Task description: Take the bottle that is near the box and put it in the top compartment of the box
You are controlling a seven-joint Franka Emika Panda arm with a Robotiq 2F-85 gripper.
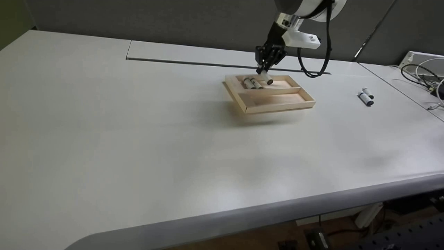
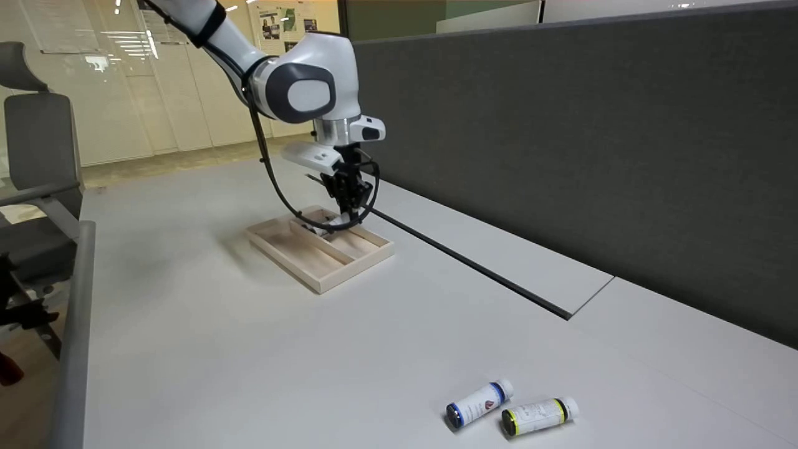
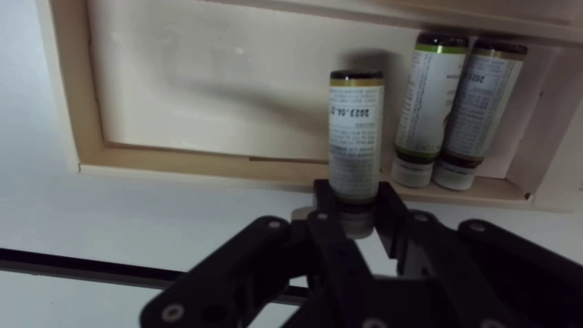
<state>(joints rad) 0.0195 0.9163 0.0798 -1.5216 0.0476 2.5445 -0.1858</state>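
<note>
My gripper (image 3: 354,191) is shut on the white cap end of a bottle (image 3: 356,136) with a pale label and a dark far end. In an exterior view the bottle (image 1: 266,77) is tilted down over the box (image 1: 281,108), a light tan wooden tray with a divider. It is over the top compartment (image 3: 205,105), the section on the divider's far side, seemingly just above its floor. Two similar bottles (image 3: 432,100) (image 3: 483,102) lie side by side in that compartment. In an exterior view the gripper (image 2: 350,209) and held bottle are partly hidden by the cable.
Two more bottles (image 2: 479,404) (image 2: 539,416) lie on the table, apart from the box. A dark slot (image 2: 467,262) runs along the table near the grey partition (image 2: 573,149). A black cable (image 1: 329,38) loops beside the gripper. The box's other section (image 1: 274,99) holds nothing.
</note>
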